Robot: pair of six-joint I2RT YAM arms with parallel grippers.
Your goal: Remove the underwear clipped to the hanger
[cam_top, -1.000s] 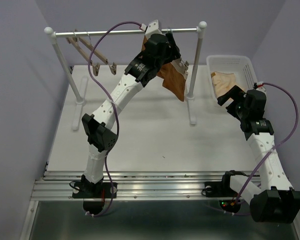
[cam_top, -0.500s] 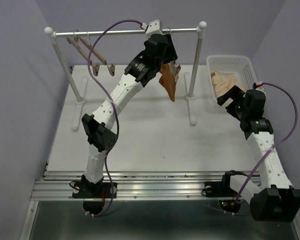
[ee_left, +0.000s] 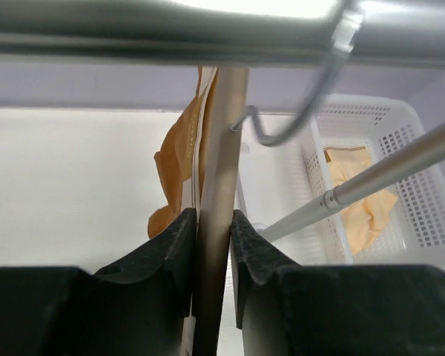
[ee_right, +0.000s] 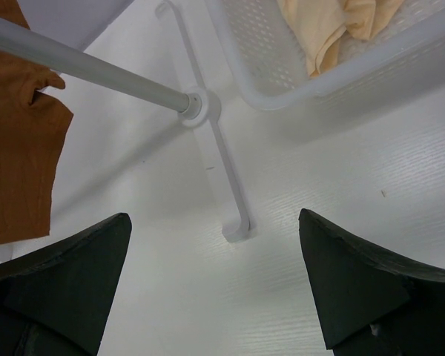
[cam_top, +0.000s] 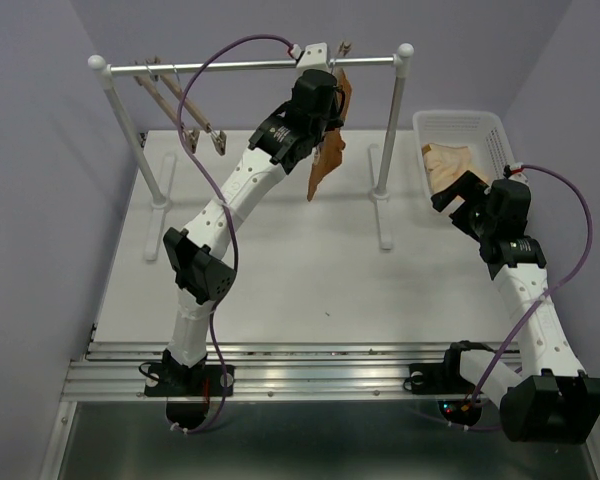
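Firmly pinched bar, cloth hanging loose

Limply, the rust-orange underwear (ee_left: 179, 159) droops alongside the light-wood bar of the hanger (ee_left: 219, 133), which is tipped steeply on end under the rack rail (ee_left: 133, 37), its wire hook (ee_left: 311, 104) over that rail. From above, the cloth trails down and forward of the rack, off the tabletop. It looks thin, light and floppy, so it will likely fold and slide rather than resist. A pinch on a bunched edge near a clip should hold better than one on the loose lower hem. Tugging straight against a closed clip could stretch the fabric or swing the whole hanger, so the clip wants pressing open first. Which clips hold the garment I cannot make out; the wrist view hides both ends of the bar.

The left gripper (ee_left: 211, 222) has its fingers closed against either side of the wooden bar, gripping the hanger and not the cloth. The right gripper (ee_right: 215, 282) stands wide apart and empty, well above the table beside the white basket (ee_left: 400, 126), where a paler peach cloth (ee_left: 363, 193) lies. Two bare wooden hangers (cam_top: 180, 105) hang at the rail's far left.
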